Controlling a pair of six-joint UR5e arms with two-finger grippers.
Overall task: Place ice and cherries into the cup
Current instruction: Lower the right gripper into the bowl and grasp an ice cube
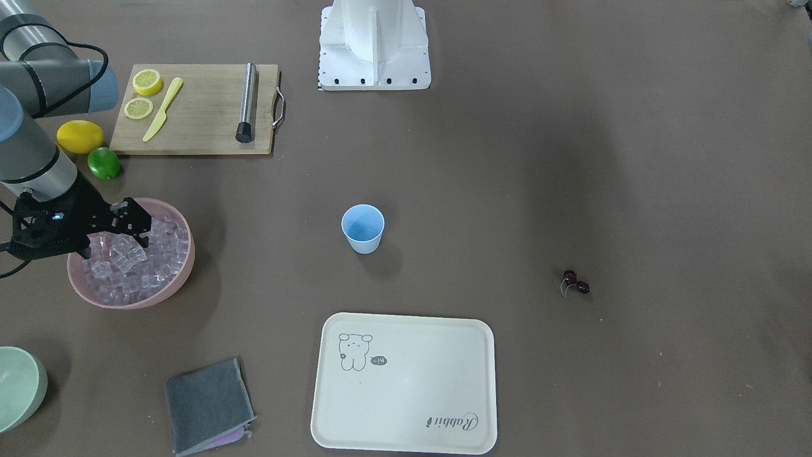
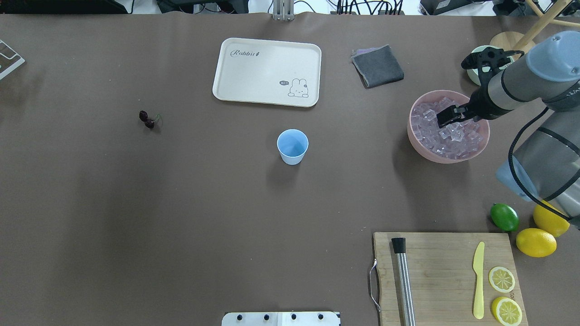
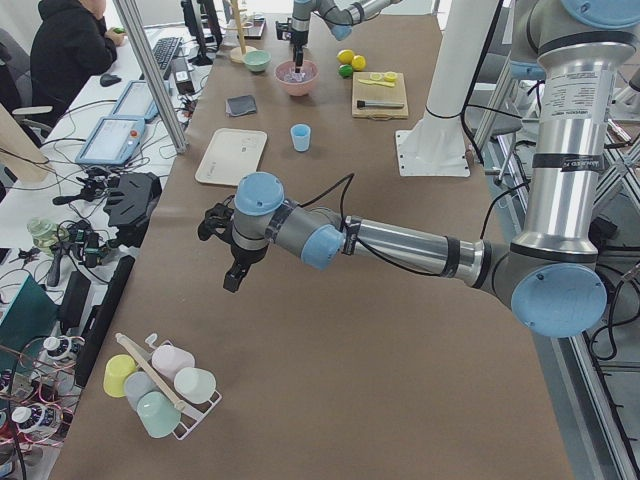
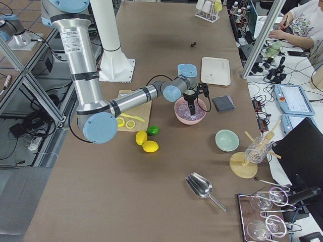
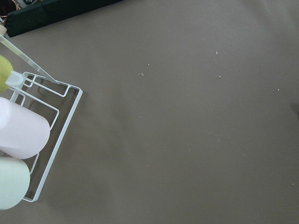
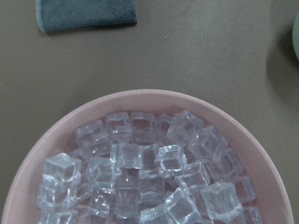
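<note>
The light-blue cup (image 1: pixel 363 228) stands upright and empty at the table's middle; it also shows in the overhead view (image 2: pixel 292 146). The ice (image 1: pixel 136 263) fills a pink bowl (image 1: pixel 127 299), close up in the right wrist view (image 6: pixel 149 168). My right gripper (image 1: pixel 134 222) hangs over the ice (image 2: pixel 448 136) with its jaws apart and empty. The cherries (image 1: pixel 576 282) lie alone on the table, far from both grippers (image 2: pixel 148 119). My left gripper (image 3: pixel 232 280) shows only in the exterior left view, over bare table; it is open.
A cream tray (image 1: pixel 406 406) and a grey cloth (image 1: pixel 206 403) lie past the cup. A cutting board (image 1: pixel 203 120) holds lemon slices, a yellow knife and a metal rod. A lime (image 1: pixel 103 163), a lemon (image 1: pixel 80 136) and a pale green bowl (image 1: pixel 19 387) flank the pink bowl. A cup rack (image 5: pixel 18 140) lies below the left wrist.
</note>
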